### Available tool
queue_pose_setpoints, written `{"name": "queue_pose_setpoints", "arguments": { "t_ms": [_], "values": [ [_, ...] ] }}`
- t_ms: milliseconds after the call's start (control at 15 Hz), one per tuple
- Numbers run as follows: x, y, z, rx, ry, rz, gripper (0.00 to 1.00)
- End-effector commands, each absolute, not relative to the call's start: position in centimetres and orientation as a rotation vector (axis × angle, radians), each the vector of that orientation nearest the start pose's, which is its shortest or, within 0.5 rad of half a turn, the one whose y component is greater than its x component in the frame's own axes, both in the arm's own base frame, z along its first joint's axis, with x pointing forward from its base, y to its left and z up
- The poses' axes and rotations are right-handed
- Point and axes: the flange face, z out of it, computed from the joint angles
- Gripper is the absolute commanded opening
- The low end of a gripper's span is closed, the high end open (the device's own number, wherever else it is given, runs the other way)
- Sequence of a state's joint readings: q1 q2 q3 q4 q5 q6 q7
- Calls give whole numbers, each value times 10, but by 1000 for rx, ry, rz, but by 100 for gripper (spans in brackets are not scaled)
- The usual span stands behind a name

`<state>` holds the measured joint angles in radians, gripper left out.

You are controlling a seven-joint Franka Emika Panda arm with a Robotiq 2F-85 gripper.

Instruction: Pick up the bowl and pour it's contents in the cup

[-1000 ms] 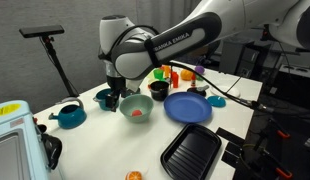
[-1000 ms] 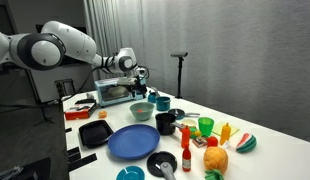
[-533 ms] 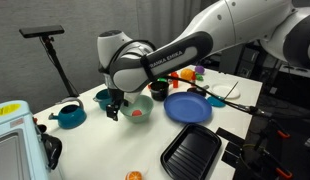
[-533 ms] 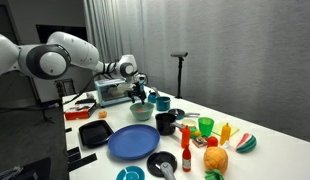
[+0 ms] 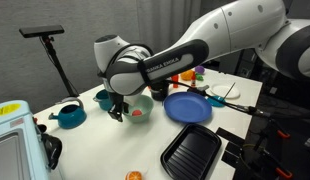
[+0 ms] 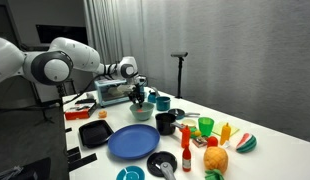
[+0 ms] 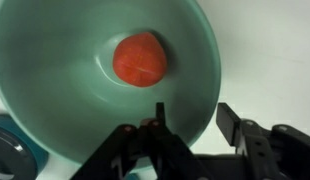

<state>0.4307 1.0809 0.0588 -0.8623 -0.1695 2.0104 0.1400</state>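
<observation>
The pale mint-green bowl (image 5: 141, 104) stands on the white table and also shows in an exterior view (image 6: 142, 112). It fills the wrist view (image 7: 85, 70). One small orange piece (image 7: 140, 58) lies in it, also visible in an exterior view (image 5: 138, 113). My gripper (image 7: 193, 125) is open and straddles the bowl's rim, one finger inside and one outside; it shows in both exterior views (image 5: 117, 108) (image 6: 141, 99). The black cup (image 6: 166, 122) stands near the bowl, by the blue plate, and shows behind the bowl in an exterior view (image 5: 159, 92).
A blue plate (image 5: 187, 107) lies beside the bowl. A teal pot (image 5: 68, 115), a black tray (image 5: 191, 150) and a light blue appliance (image 5: 13, 140) stand around. Toy fruits (image 6: 217, 158) and bottles crowd one end. A toaster oven (image 6: 110, 92) stands behind the arm.
My gripper has come down and a little sideways onto the bowl's rim. The bowl and the orange piece have not moved.
</observation>
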Motion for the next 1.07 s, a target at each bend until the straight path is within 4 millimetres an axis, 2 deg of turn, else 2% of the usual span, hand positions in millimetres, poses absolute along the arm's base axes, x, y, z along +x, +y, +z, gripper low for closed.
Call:
{"name": "queue_pose_setpoints", "arguments": {
  "t_ms": [0,200,267,667,800,1000],
  "values": [
    [728,345,257,-3158,-614,-132,27],
    [731,336,264,-3121,-679,-104,3],
    [733,333,269,-3096,-729,-105,1],
    [750,314,323,-2897,-871,-215,2],
    [752,310,349,-2831,-868,-248,2],
    [755,291,397,-2735,-797,-285,2]
  ]
}}
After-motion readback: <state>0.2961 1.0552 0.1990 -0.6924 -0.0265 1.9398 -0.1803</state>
